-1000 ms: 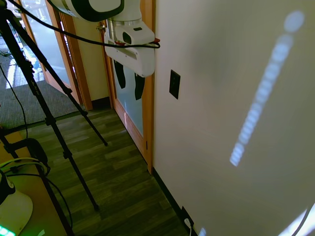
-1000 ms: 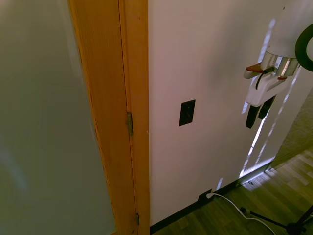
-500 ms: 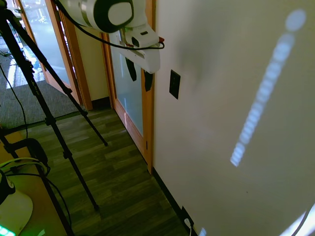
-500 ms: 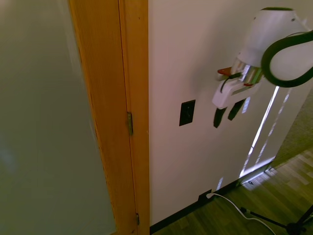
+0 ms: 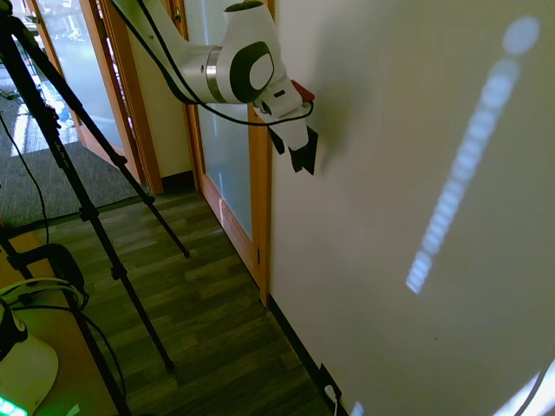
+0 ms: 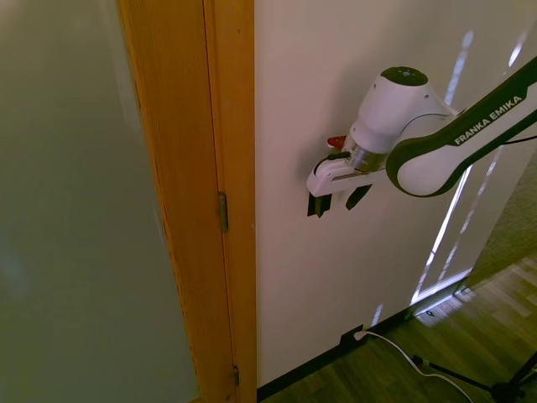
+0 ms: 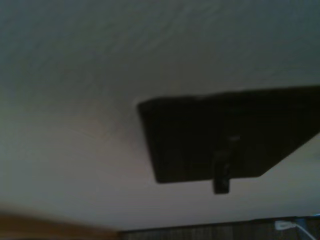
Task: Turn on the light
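The light itself is out of view. Its switch, a small black upright wall plate (image 7: 200,135) with a little toggle (image 7: 221,175), fills the wrist view from close up. In the second exterior view only the lower part of the switch plate (image 6: 314,206) shows under the gripper's white body. My gripper (image 6: 338,200) points at the wall with its dark fingers apart and open, one finger (image 6: 322,204) over the plate and the other beside it. From the first exterior view the gripper (image 5: 292,152) covers the switch. Nothing is held.
A wooden door frame (image 6: 226,168) with a frosted glass door (image 5: 227,156) stands right beside the switch. Low on the wall is a black plate with a white plug (image 6: 351,337). A pale-blue streak of glare (image 5: 468,156) crosses the wall. Dark wood floor (image 5: 217,321) lies below.
The arm has swung in from open air to the wall. The gripper turned from hanging downward to pointing at the switch plate, and now covers it.
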